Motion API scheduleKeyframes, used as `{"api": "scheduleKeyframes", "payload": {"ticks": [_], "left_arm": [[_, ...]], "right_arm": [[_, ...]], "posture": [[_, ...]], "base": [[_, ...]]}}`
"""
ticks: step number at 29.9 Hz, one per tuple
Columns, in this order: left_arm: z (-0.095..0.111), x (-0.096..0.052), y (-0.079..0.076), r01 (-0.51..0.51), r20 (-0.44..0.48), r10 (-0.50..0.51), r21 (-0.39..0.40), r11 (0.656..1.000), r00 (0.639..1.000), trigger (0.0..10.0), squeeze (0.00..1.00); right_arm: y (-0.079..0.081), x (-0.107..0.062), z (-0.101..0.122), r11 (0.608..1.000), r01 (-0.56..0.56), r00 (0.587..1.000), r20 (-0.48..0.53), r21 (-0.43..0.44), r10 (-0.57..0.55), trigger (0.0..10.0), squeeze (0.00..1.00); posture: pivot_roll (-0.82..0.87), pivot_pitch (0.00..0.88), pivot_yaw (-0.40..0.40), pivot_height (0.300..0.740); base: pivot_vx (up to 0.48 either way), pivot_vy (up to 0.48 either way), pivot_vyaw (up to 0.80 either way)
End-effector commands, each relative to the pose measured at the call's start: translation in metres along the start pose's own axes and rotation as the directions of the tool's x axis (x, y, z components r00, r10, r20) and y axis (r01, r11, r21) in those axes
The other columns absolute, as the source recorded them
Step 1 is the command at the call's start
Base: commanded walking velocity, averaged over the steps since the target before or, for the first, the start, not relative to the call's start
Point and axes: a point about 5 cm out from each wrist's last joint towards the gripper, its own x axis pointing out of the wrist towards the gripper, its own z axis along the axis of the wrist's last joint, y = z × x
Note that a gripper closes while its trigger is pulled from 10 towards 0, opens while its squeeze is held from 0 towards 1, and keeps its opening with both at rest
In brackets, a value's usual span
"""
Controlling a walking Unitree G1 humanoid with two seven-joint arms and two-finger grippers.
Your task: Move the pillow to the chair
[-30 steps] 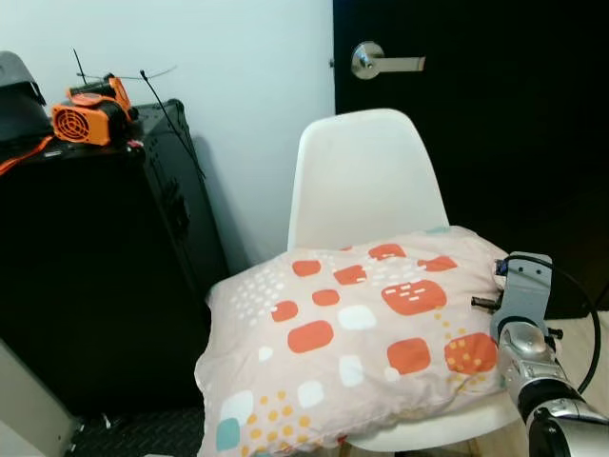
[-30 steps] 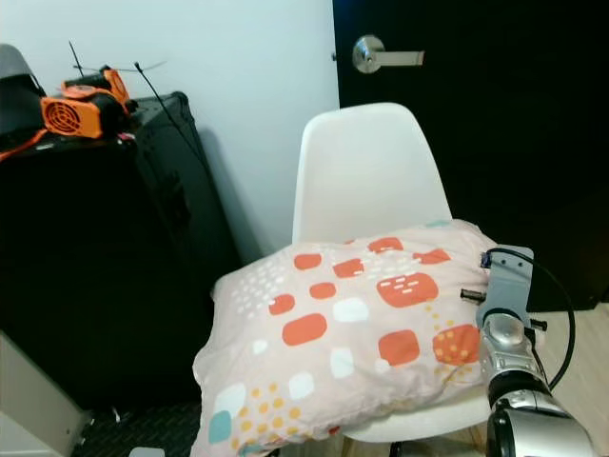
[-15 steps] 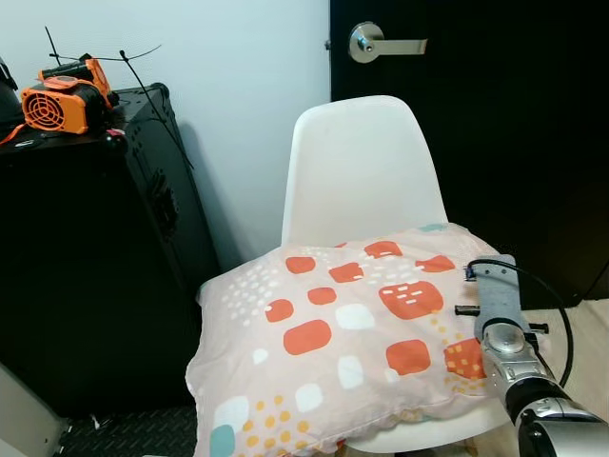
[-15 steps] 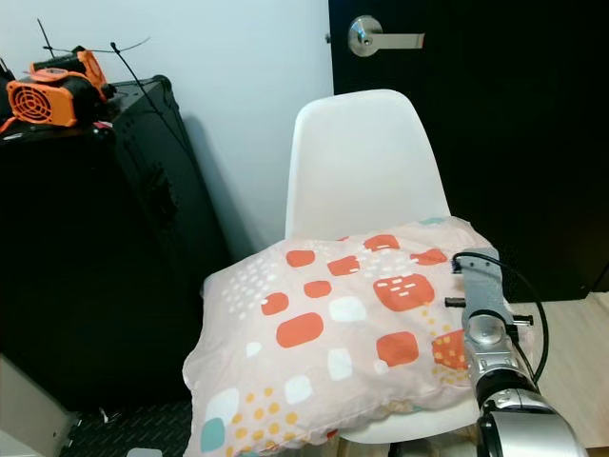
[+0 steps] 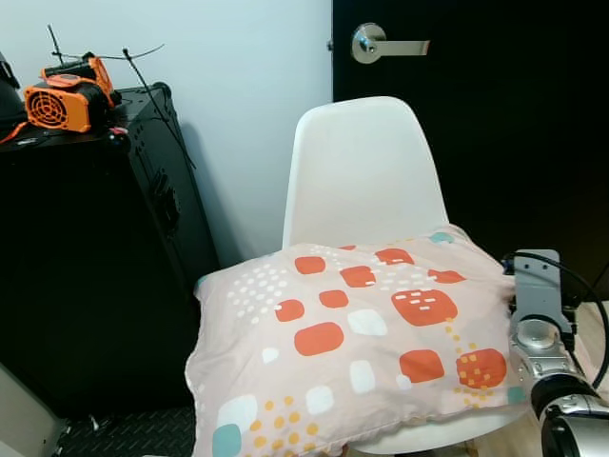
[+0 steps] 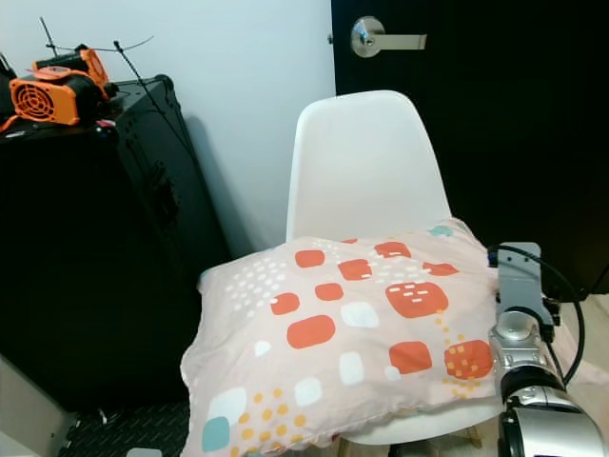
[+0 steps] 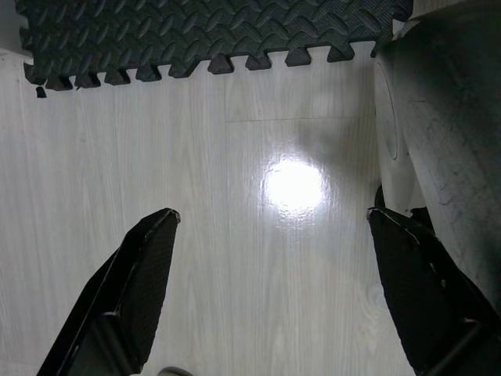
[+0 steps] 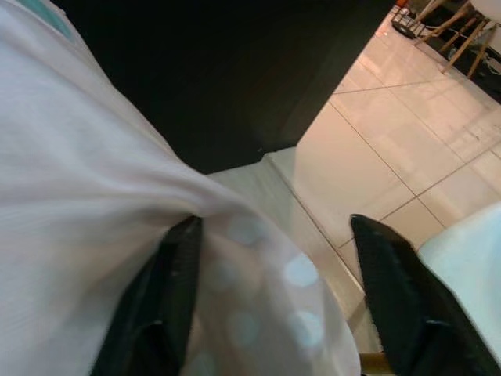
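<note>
Lying flatter now than a sec ago, the pillow (image 5: pixel 357 347) sits across the seat of the chair (image 5: pixel 366 181) — its robot's-right edge has dropped from the earlier bunched-up lift, and its near left corner hangs off the seat front toward the floor. Most of its bulk looks supported by the seat, top edge near the backrest but not clearly leaning on it.

Right gripper (image 8: pixel 270 301) is at the pillow's right edge, w/ fabric bulging between its two black fingers (image 8: pixel 176 290). They stand fairly wide apart, cloth touching the inner face of one; I read that as a slack hold or a release underway, not a firm pinch. In the head views the right wrist (image 5: pixel 538 314) has shifted outward and a bit lower vs. half a sec ago, which fits a let-go.

Left gripper (image 7: pixel 274 294) hangs idle — fingers wide, nothing between them, pointing at the wood floor (image 7: pixel 235 157) beside a foam mat (image 7: pixel 203 35).

Meaning for the task: placement looks basically done. What's left, prob., is drawing the right fingers clear w/o dragging the cloth — the overhanging corner could tip the pillow off if it's tugged.

Around it: black case (image 5: pixel 95 267) on the left w/ an orange device (image 5: pixel 67 95) on top, dark door (image 5: pixel 476 143) behind.
</note>
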Motion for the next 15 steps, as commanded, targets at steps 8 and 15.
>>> {"api": "scheduleKeyframes", "payload": {"ticks": [8, 15], "left_arm": [[-0.001, 0.001, -0.023, 0.076, -0.02, -0.076, 0.002, 0.997, 0.997, 10.0, 0.0], [-0.002, 0.001, -0.021, 0.074, -0.028, -0.074, 0.008, 0.997, 0.997, 10.0, 0.0]], "right_arm": [[-0.013, 0.008, 0.043, 0.967, -0.084, 0.984, 0.172, 0.241, 0.042, 10.0, 1.0], [0.04, -0.01, 0.06, 0.717, -0.47, 0.882, 0.287, 0.515, 0.373, 10.0, 0.0]], "posture": [[-0.09, 0.054, 0.028, 0.481], [-0.1, 0.047, 0.031, 0.481]], "base": [[0.0, 0.0, 0.0], [0.0, 0.0, 0.0]]}}
